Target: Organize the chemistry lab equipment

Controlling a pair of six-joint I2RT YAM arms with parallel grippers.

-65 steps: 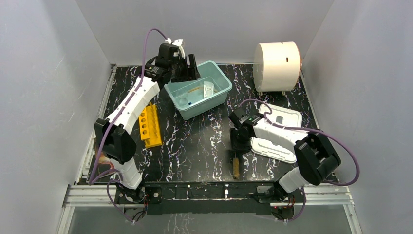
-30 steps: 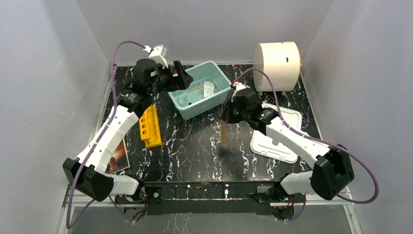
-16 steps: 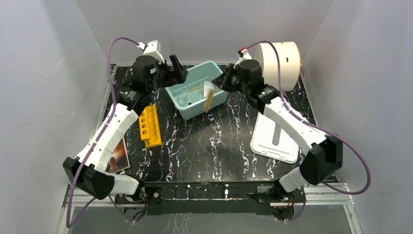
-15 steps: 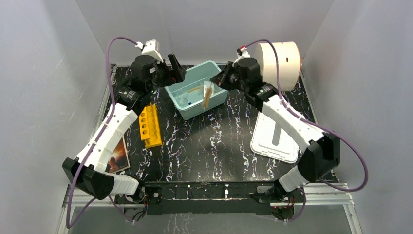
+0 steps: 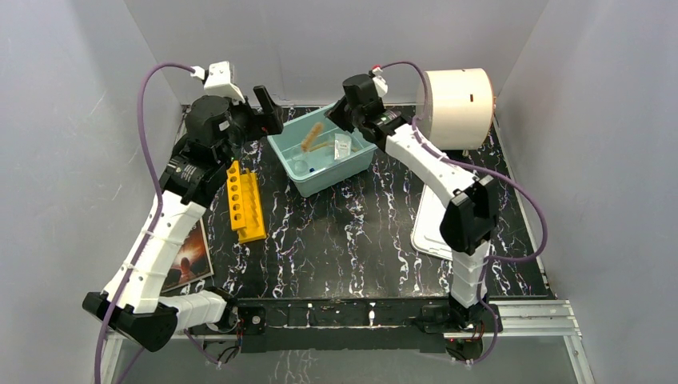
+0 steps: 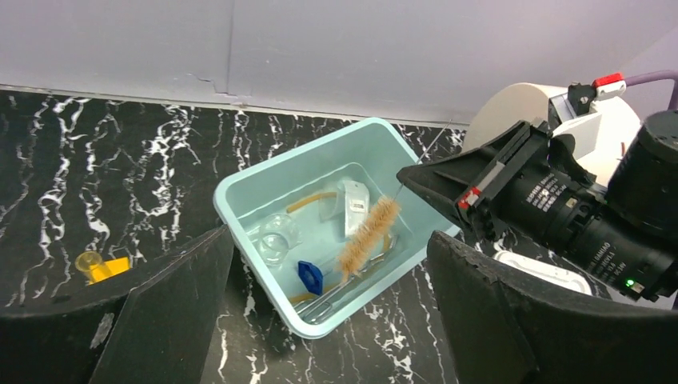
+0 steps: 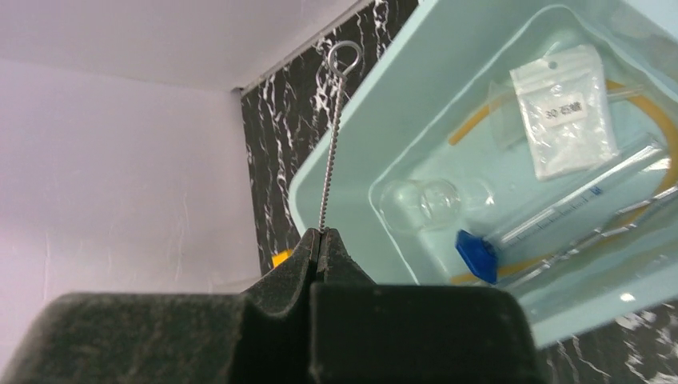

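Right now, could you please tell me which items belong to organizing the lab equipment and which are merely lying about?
Part of the job:
- brown bristle brush, held in the right gripper
- in the teal bin: blue cap, tan rubber tube, glass tubes, clear beaker

Just lying about:
- paperback book
- big white cylinder

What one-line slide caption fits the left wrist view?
Right gripper holds the brown bristle brush by its wire handle over the teal bin.
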